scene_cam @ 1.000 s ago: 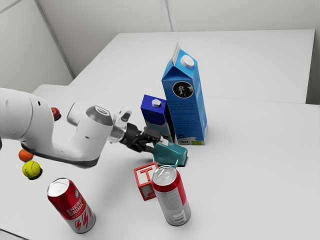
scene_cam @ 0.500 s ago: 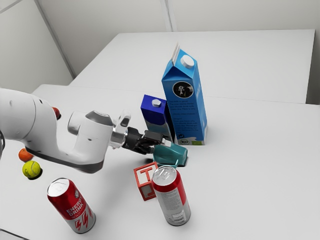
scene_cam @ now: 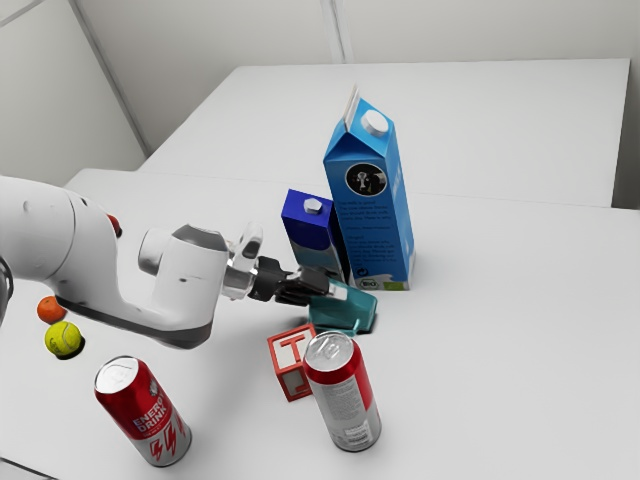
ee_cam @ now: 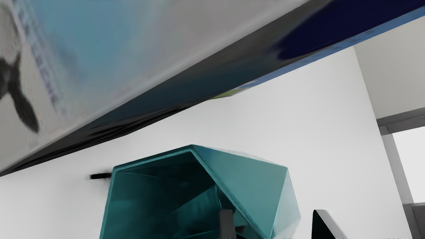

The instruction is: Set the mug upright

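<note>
Black two-finger gripper [ee_cam: 273,215] open, one finger inside the mouth of the faceted teal mug [ee_cam: 249,181], the other outside its wall. Mug lies on its side on the white table [scene_cam: 500,360], mouth towards gripper. Likely a wall pinch: close squarely, lift slightly, roll mouth up slowly. Clear the red-and-white letter cube [scene_cam: 292,364] near it; beyond, mind the tall blue carton [scene_cam: 375,215].

The exterior view looks obliquely down from beside the white jointed arm [scene_cam: 185,285], set well back over the white table [scene_cam: 500,350]. The wrist view faces, at close range, the teal faceted mug [ee_cam: 249,179]. Both include the mug and, apparently, the small blue-and-white carton [ee_cam: 116,49].
</note>
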Controlling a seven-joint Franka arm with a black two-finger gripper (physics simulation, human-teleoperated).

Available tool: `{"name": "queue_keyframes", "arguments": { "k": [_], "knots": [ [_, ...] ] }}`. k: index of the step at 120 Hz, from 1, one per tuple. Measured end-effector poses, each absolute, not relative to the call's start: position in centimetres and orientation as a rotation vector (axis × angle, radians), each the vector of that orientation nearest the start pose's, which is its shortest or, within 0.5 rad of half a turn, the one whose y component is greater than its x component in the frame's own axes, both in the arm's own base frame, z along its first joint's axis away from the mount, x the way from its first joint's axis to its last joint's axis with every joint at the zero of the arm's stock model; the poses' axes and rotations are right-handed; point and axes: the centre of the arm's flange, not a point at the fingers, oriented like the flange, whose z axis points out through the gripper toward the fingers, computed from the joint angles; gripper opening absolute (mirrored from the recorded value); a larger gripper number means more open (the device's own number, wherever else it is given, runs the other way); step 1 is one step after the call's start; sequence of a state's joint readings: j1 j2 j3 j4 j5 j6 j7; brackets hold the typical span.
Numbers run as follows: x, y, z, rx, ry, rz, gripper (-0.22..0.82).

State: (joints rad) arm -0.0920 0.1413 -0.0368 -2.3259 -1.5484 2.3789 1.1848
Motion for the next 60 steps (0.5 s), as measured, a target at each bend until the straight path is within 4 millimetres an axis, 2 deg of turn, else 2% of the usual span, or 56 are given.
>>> {"name": "queue_keyframes", "arguments": {
  "k": [10, 25, 60],
  "knots": [
    [51.07, -7.83, 27.79, 2.225, -0.062, 0.519, 0.01],
    [51.06, -7.96, 27.87, 2.227, -0.079, 0.529, -0.07],
    [51.13, -7.96, 28.28, 2.236, -0.105, 0.557, -0.12]
  ]
}}
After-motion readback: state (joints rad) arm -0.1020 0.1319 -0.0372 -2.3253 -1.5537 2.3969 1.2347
